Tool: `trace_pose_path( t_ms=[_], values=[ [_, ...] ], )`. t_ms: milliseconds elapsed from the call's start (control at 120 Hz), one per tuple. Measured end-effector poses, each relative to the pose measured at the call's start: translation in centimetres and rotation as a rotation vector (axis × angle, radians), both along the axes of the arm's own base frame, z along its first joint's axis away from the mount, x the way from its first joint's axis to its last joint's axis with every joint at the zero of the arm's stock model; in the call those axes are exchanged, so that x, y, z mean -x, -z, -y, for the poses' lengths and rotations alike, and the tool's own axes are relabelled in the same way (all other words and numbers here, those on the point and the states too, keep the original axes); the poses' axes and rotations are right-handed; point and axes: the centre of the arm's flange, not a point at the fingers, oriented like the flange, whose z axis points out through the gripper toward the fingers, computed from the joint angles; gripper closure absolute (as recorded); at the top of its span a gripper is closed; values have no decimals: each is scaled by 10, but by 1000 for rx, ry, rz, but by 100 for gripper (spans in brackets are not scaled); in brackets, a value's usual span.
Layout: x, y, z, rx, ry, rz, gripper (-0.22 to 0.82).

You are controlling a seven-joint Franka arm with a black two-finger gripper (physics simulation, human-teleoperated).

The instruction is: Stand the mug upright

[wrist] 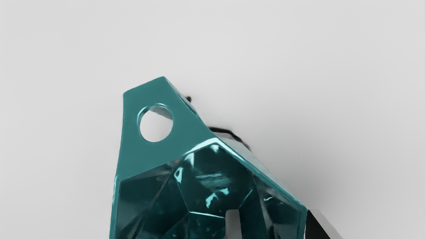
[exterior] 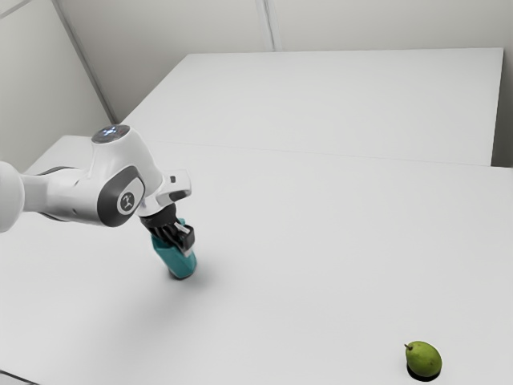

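Observation:
The teal mug point(exterior: 176, 261) leans on the exterior view's left, its lower end at or close to the tabletop and its upper part overlapped by my black gripper point(exterior: 185, 237). In the wrist view, the faceted mug point(wrist: 149, 149) shows its open mouth, dark inside, and an angular handle with a round hole. Part of my gripper point(wrist: 273, 225) reaches into the mouth, and another part lies just outside the rim, with the mug's wall between. Whether both sides press on that wall is hidden.
A green pear point(exterior: 423, 358) lies near the exterior view's lower right, well apart from the mug. The white table point(exterior: 321, 241) stretches back to another white surface point(exterior: 345, 96), with pale walls behind it.

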Motion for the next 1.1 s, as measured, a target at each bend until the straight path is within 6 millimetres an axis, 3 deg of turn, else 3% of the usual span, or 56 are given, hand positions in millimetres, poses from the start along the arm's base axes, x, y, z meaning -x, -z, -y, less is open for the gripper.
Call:
trace_pose_path(
  t_ms=[150,350,708,992,1100],
  values=[
    [-1,-5,0,1,-2,20,22],
    [-2,-19,3,3,5,56,10],
    [-8,-57,9,9,12,107,3],
    [-47,-123,13,19,15,48,2],
    [-61,-139,15,20,20,1,2]
  ],
)
